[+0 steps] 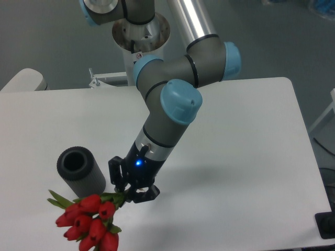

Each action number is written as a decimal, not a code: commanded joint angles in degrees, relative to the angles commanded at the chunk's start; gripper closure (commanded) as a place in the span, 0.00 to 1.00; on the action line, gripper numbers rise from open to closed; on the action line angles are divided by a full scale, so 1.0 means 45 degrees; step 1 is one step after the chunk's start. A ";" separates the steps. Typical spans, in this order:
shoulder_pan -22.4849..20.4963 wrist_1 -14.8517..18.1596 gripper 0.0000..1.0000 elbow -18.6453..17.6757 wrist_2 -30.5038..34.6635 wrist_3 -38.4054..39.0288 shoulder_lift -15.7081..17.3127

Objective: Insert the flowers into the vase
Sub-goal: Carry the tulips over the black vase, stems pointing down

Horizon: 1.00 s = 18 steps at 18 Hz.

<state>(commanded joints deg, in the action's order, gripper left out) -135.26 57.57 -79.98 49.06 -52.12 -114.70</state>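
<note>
The flowers, a bunch of red tulip buds with green leaves, hang near the table's front edge. My gripper is shut on their green stems, with the buds pointing left and toward the camera. The vase, a dark ribbed cylinder with a round hole at its top, stands upright on the white table just above and left of the buds. The gripper is right of the vase and a little nearer the front, close to its side. The stem ends are hidden between the fingers.
The robot's base column rises at the back of the white table. A pale rounded object sits off the table's far left corner. A dark object shows at the right front corner.
</note>
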 joint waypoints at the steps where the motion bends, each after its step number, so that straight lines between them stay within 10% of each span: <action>1: -0.0039 0.0019 1.00 -0.0039 -0.0738 0.0077 0.0156; 18: 0.0097 -0.1307 1.00 -0.1874 -0.5139 0.0000 0.2031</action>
<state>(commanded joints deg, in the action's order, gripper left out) -134.83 51.69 -88.41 25.93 -52.12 -105.56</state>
